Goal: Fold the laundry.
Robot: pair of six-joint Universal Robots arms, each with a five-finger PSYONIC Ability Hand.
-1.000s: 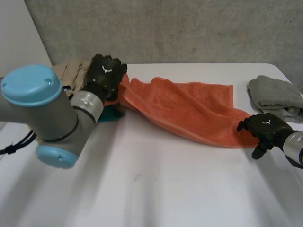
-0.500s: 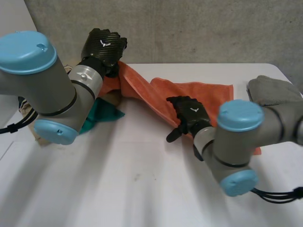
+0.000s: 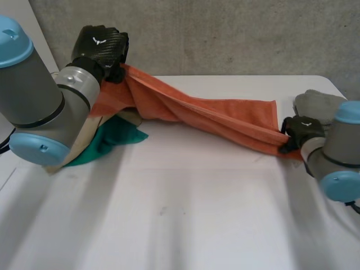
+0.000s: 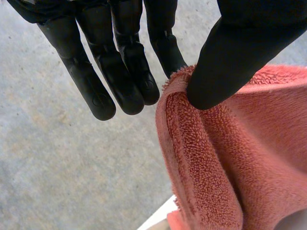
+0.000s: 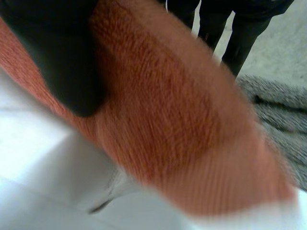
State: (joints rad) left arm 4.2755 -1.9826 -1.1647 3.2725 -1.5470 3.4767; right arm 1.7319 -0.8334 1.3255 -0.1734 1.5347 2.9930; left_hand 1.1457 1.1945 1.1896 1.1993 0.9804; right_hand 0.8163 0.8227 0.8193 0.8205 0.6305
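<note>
The orange towel (image 4: 225, 163) is thick terry cloth with a rough looped pile and a flatter woven hem. The grey towel (image 5: 283, 120) looks like nubbly terry too; the teal cloth (image 3: 115, 138) seems smoother. The left hand (image 3: 101, 44) has a glossy carbon-weave back and smooth, faintly shiny black fingers (image 4: 98, 91). The table (image 3: 185, 214) is smooth matt white, the wall (image 3: 225, 34) rough concrete
</note>
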